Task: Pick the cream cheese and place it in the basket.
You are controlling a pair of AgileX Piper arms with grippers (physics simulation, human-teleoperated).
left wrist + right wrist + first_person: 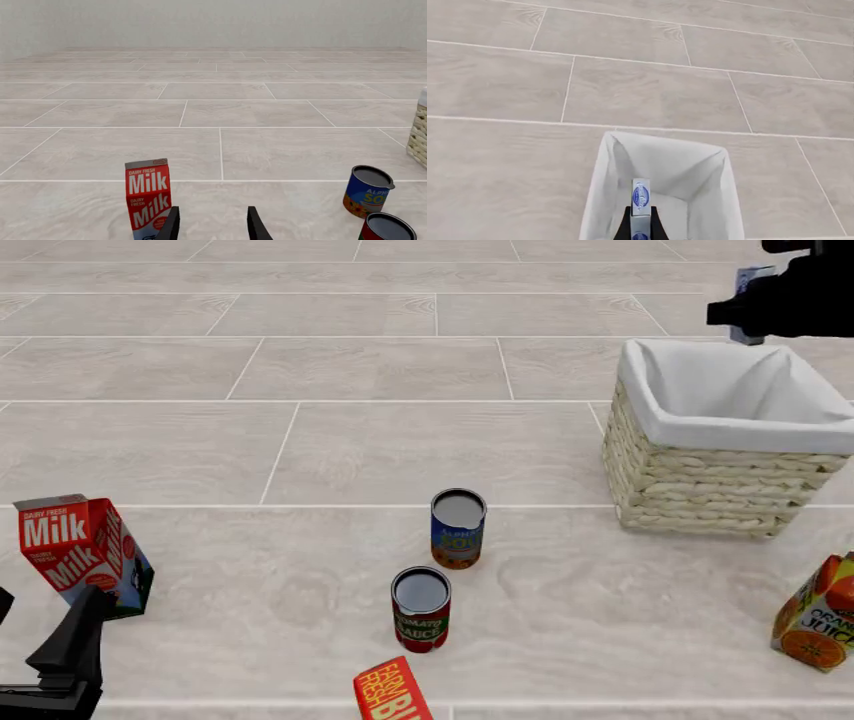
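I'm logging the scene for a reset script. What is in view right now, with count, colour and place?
cream cheese: 1, pale blue-white, in the right gripper above the basket
basket: 1, straw wicker, white lining, right far side
milk carton: 1, red-white, left
soup can: 1, blue-orange, centre
tomato can: 1, red, nearer than the soup can
orange juice carton: 1, orange, right edge
red-orange box: 1, near edge
left gripper: open, near the milk carton
right gripper: shut on the cream cheese
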